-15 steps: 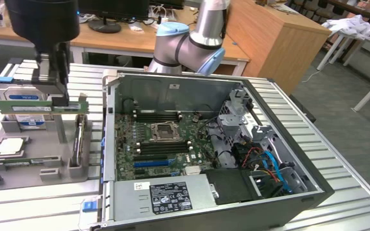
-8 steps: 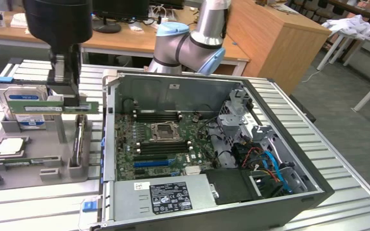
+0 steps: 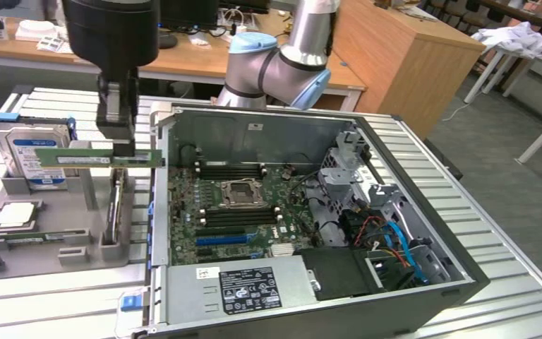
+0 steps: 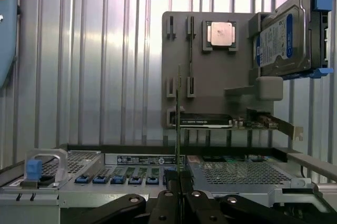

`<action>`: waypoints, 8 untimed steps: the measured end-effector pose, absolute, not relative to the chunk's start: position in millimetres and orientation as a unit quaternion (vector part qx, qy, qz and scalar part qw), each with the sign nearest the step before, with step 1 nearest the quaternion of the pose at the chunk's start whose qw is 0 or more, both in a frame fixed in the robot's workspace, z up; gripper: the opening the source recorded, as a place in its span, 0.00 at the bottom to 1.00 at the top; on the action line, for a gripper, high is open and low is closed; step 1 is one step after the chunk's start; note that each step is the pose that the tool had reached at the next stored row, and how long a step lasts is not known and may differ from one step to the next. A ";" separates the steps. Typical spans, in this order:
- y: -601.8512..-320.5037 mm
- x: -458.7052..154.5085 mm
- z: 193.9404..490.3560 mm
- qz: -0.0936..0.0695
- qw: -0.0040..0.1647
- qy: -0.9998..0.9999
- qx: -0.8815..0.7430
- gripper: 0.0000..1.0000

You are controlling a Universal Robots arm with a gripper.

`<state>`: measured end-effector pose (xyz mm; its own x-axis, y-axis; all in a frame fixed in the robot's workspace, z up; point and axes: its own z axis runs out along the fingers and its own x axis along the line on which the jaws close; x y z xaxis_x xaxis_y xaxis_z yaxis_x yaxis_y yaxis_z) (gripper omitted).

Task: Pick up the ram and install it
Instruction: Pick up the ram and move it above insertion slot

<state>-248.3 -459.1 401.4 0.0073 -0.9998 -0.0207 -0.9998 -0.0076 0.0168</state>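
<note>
**Exterior view.** Locate the gripper (image 3: 125,152) above the grey holder (image 3: 54,233). The holder lies on the ribbed worktop (image 3: 502,212), near the worktop's edge at the exterior view's left, just beside the open computer case (image 3: 394,311). Check the fingers (image 3: 123,138): they are clamped on the ram (image 3: 73,157). The green stick is held level and on edge, gripped nearer the end that points toward the case. It appears clear of the holder. Behind the ram, a hard drive (image 3: 28,152) stands upright in the holder. Below the ram, a card (image 3: 113,212) stands on edge, and a processor (image 3: 12,215) lies flat in a pocket of the holder. Inside the case, the motherboard (image 3: 281,233) lies flat, with black memory slots (image 3: 229,169) on both sides of the processor socket (image 3: 238,191). A power supply (image 3: 238,289) fills the corner of the case nearest the camera. The robot arm (image 3: 281,63) rises behind the case.

**Wrist view.** Here you see the ram (image 4: 179,119) edge-on, as a thin line extending out from between the fingers (image 4: 166,203), which are pressed against it from both sides. Beyond the ram lies the grey holder (image 4: 210,77), carrying the processor (image 4: 221,33), the hard drive (image 4: 284,40) and the card (image 4: 205,121). An edge of the case (image 4: 131,160) runs between the gripper (image 4: 179,195) and the holder.
</note>
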 end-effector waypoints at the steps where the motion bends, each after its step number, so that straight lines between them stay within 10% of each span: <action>1: -459.1 -246.1 401.3 0.013 0.001 0.704 -0.710 0.12; 8: -459.1 -232.8 401.3 0.013 0.001 0.704 -0.710 0.12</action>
<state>-232.8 -459.1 401.3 0.0073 -0.9998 -0.0207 -0.9998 -0.0076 0.0167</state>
